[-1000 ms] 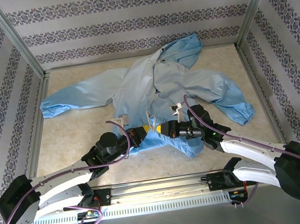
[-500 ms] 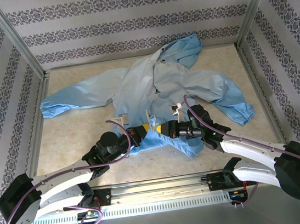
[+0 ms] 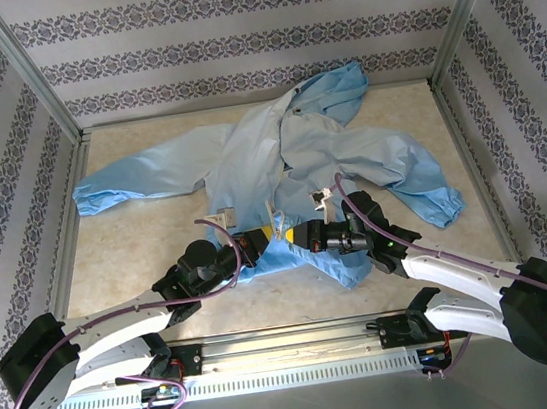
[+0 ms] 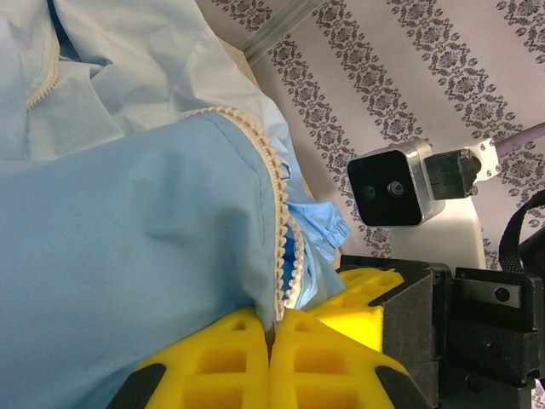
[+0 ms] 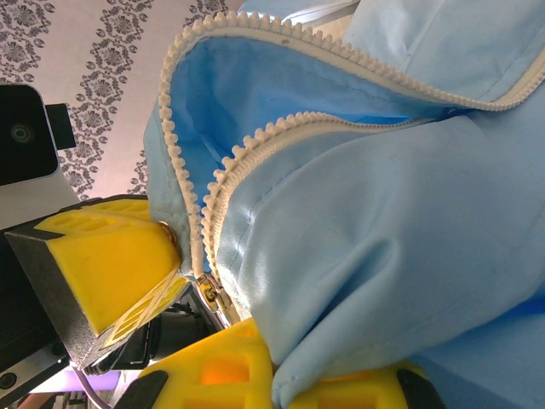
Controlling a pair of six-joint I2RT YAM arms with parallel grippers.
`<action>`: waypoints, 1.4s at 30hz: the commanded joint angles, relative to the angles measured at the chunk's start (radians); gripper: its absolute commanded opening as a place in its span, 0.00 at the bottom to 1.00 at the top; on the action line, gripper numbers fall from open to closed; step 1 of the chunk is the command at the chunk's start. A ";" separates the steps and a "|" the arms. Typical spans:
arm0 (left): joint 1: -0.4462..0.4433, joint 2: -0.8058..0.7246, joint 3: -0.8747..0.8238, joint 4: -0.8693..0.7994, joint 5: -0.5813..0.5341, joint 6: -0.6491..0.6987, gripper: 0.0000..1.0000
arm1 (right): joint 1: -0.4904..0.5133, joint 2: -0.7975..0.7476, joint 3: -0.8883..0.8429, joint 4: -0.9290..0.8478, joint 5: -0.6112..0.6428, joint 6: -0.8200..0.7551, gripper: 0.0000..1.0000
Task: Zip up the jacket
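The light-blue jacket (image 3: 287,152) lies spread on the table, front up, its zipper open. Both grippers meet at its bottom hem. My left gripper (image 3: 261,238) is shut on the hem edge beside one pale zipper strip (image 4: 274,213), its yellow fingers (image 4: 230,358) pressed together on the fabric. My right gripper (image 3: 292,234) is shut on the other front panel (image 5: 383,256), a fold pinched between its yellow fingers (image 5: 221,375). The metal zipper slider (image 5: 209,295) sits at the bottom of the two tooth rows (image 5: 247,149), which spread apart above it.
Metal frame posts and patterned walls (image 3: 253,46) enclose the table. One sleeve (image 3: 135,187) stretches left and the other (image 3: 423,190) right. The hood (image 3: 339,85) lies at the back. Bare tabletop (image 3: 129,254) shows at the front left.
The left gripper has stayed in place. Both grips on the hem are unchanged.
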 commanded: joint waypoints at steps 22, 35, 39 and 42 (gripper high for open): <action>0.012 0.008 -0.012 0.092 -0.006 0.014 0.00 | 0.017 -0.030 -0.002 0.034 0.002 0.004 0.00; 0.012 0.000 -0.023 0.094 -0.002 0.012 0.00 | 0.017 -0.033 -0.001 0.025 0.011 0.009 0.00; 0.012 0.000 -0.028 0.095 0.004 0.006 0.00 | 0.017 -0.035 0.000 0.024 0.016 0.011 0.00; 0.011 -0.006 -0.033 0.097 0.006 0.000 0.00 | 0.018 -0.037 0.002 0.022 0.019 0.012 0.00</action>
